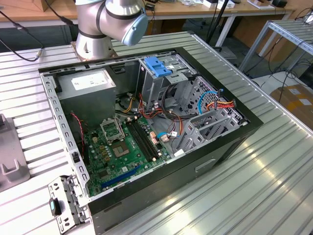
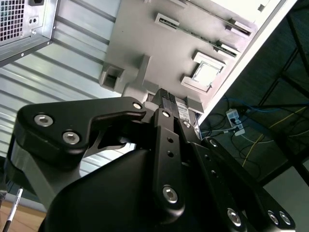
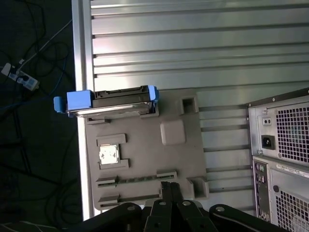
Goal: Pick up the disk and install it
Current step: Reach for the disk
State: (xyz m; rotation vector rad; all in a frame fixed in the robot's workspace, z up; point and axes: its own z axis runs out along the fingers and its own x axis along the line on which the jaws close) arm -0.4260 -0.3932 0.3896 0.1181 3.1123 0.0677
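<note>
disk (image 3: 111,102): seems on edge in grey tray (image 3: 145,159) slot, by table edge; blue carrier end sticks out, prob. for easy grab.
gripper (image 3: 168,186): above tray, apart from disk; fingers pressed together, nothing held.
pc case (image 3: 280,145): just beside tray, rear facing it.

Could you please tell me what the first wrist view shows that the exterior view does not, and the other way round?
The first wrist view gives you the disk, set on its edge at one end of the grey fixture plate, and the gripper, shut and empty, over the plate's far end, apart from the disk. The exterior view gives you the arm and the open inside of the computer case: the motherboard and a blue latch. Both views show the case and the slatted table.
</note>
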